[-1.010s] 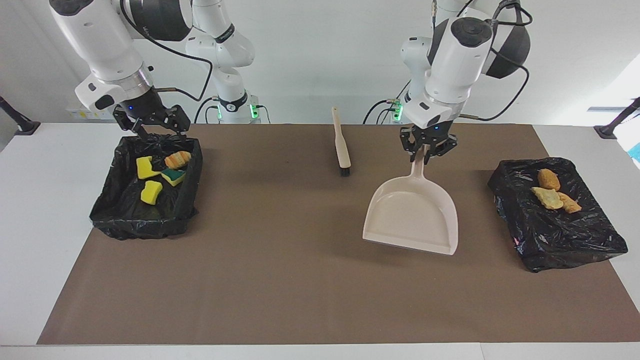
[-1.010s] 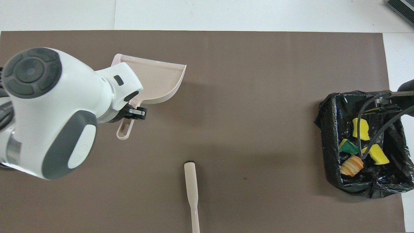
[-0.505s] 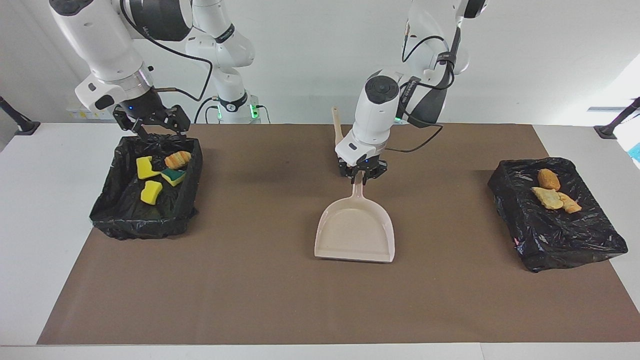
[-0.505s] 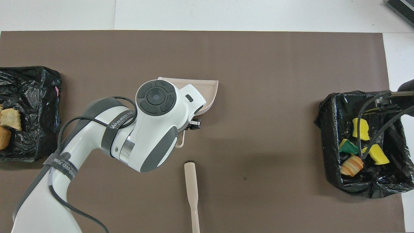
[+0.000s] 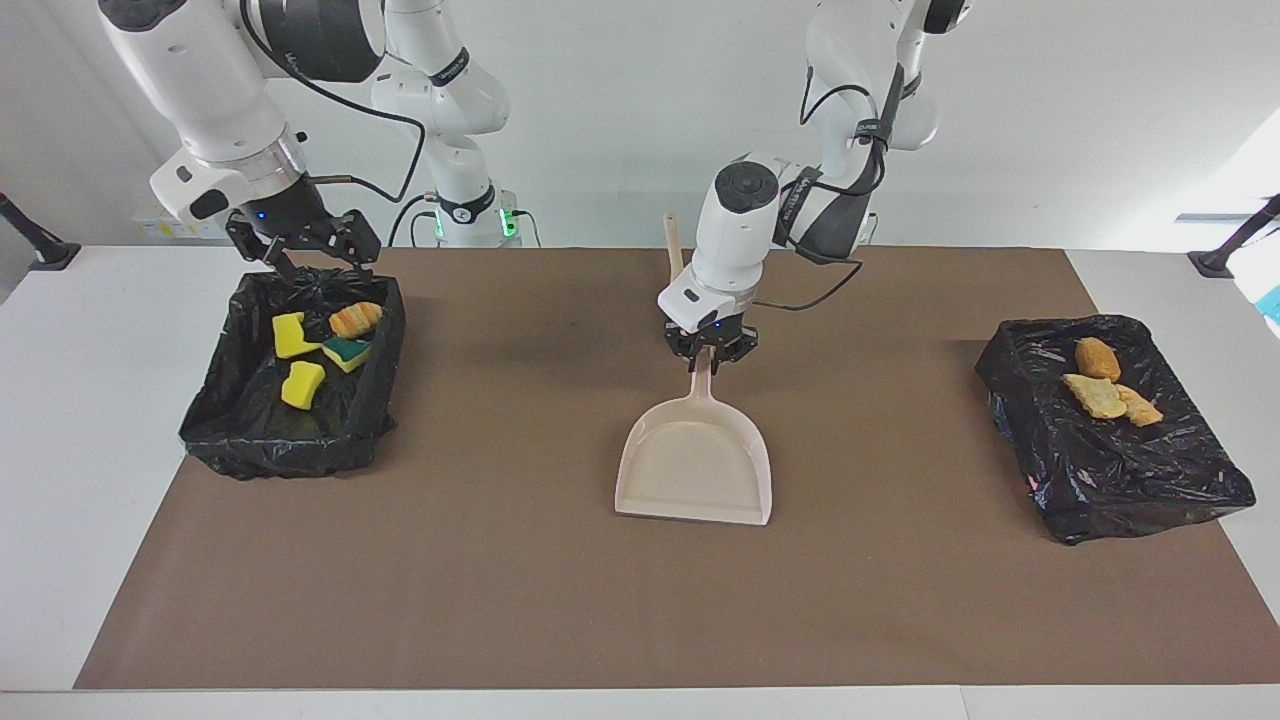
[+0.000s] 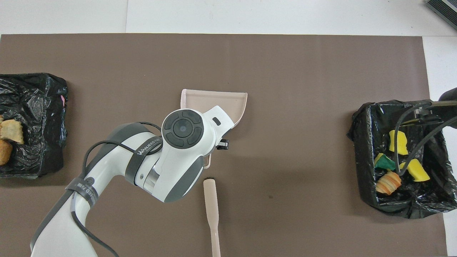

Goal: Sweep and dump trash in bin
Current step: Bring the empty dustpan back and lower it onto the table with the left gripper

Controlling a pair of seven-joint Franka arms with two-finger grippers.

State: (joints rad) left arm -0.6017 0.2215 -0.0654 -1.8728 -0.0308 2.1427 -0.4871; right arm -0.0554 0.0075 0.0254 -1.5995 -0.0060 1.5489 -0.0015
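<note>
Brown mat (image 5: 500,560), spread flat over most of the white table (image 5: 90,400), with bare white strips along every edge but the robots' side. Beige dustpan (image 5: 695,470) at the middle of the mat, handle toward the robots, open mouth turned away from them. Beige brush (image 6: 210,200) lying flat on the mat, nearer to the robots than the dustpan, black bristle end just short of the dustpan's handle. Black slanted posts at the table's two ends, (image 5: 35,245) and (image 5: 1230,245). Plain white wall (image 5: 620,120) above the table.
</note>
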